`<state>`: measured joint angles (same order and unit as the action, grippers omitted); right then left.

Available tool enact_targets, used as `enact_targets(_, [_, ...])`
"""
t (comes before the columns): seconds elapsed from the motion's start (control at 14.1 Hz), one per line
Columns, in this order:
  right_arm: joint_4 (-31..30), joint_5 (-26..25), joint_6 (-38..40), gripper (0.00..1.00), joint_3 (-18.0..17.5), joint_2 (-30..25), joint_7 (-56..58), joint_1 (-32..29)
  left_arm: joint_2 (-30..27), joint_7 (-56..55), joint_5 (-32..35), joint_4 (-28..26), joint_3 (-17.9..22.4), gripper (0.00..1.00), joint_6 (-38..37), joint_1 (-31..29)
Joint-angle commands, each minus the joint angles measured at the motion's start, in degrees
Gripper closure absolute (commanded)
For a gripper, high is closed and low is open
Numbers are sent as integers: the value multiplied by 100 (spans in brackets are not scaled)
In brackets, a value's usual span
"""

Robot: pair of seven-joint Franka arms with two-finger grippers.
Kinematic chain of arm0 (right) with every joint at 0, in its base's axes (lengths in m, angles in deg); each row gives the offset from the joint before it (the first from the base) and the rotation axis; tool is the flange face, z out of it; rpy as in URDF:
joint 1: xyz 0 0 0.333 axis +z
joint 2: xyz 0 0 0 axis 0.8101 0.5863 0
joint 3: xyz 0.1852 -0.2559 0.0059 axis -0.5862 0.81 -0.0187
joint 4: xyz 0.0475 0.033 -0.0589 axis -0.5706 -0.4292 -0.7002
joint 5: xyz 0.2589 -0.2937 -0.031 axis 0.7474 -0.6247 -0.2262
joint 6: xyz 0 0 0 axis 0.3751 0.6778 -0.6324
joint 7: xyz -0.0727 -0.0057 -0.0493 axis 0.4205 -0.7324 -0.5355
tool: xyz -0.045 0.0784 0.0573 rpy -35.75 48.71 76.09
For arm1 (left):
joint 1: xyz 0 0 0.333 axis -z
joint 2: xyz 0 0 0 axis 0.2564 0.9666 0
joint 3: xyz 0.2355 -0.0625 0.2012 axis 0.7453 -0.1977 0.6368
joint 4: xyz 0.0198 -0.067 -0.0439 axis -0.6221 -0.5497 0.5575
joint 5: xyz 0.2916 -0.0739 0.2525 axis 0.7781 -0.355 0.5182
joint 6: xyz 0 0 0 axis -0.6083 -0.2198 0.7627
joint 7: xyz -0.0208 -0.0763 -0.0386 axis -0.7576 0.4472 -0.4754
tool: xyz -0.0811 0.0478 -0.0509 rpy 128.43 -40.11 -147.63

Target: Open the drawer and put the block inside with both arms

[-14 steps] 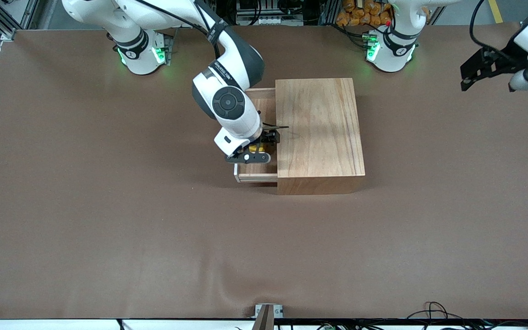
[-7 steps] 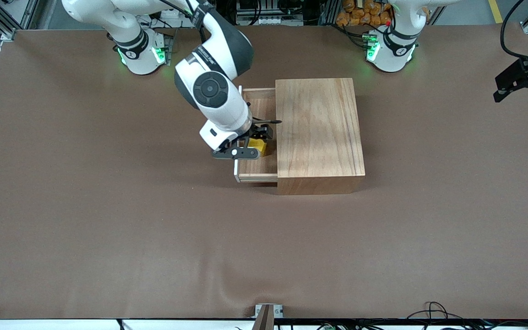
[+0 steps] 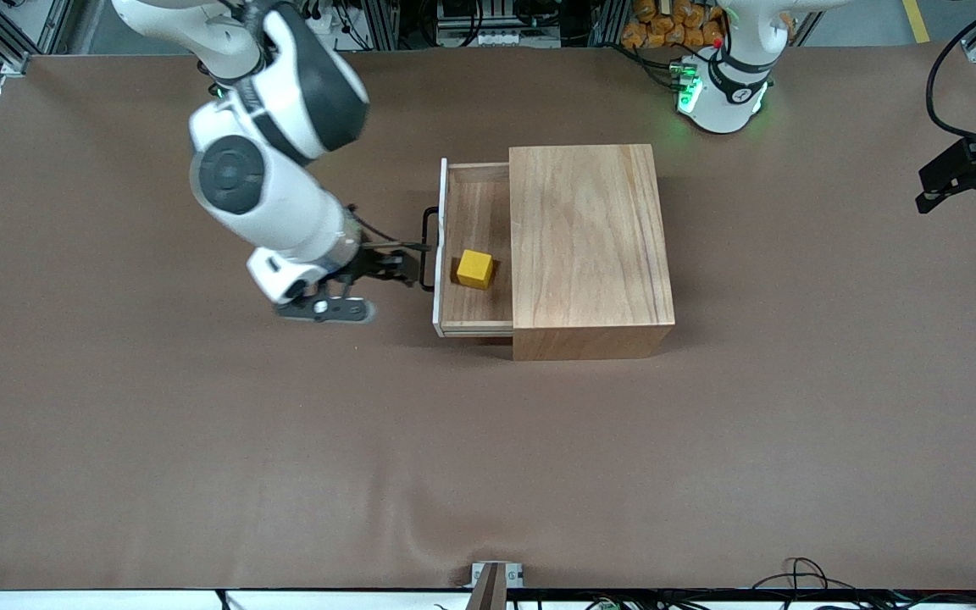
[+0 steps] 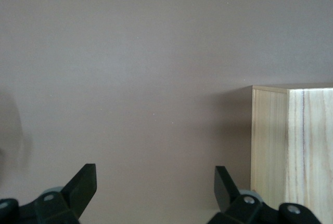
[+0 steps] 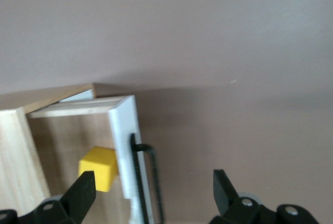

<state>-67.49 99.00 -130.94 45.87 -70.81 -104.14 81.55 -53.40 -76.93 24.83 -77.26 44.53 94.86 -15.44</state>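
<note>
Looking down from the front view, we see the drawer [image 3: 473, 246] pulled out of the wooden box [image 3: 590, 237] toward the right arm's end of the counter [image 3: 200, 440]. The block [image 3: 474, 268] sits on the drawer's floor, nearer to the white-edged front panel than to the box's open face. The black wire handle [image 3: 429, 250] stands out from that panel.

Our right hand [image 3: 365, 288] hangs over the bare counter just beside the handle, touching nothing, its fingers spread wide and empty. In the right wrist view we see the block [image 5: 98, 168] inside the drawer, past the front panel.

Our left hand [image 3: 967, 174] waits over the left arm's end of the counter, well apart from the box, fingers [image 4: 83, 185] spread with nothing between them.
</note>
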Motion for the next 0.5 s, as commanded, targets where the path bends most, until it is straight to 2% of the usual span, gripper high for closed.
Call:
enact_targets(0.0, [-367,-96,527,0,-107,-729,736,-685,-171,-146,-57,-128,-24,0,-6,-3])
enact_targets(0.21, [-376,-411,1284,0,-116,-1116,1992,-1555,-171,-67,-74,-119,-33,0,-15,-11])
enact_targets(0.42, [-367,-702,1681,0,-116,-1564,2322,-2031,-153,-85,-83,-119,-25,0,-15,-11])
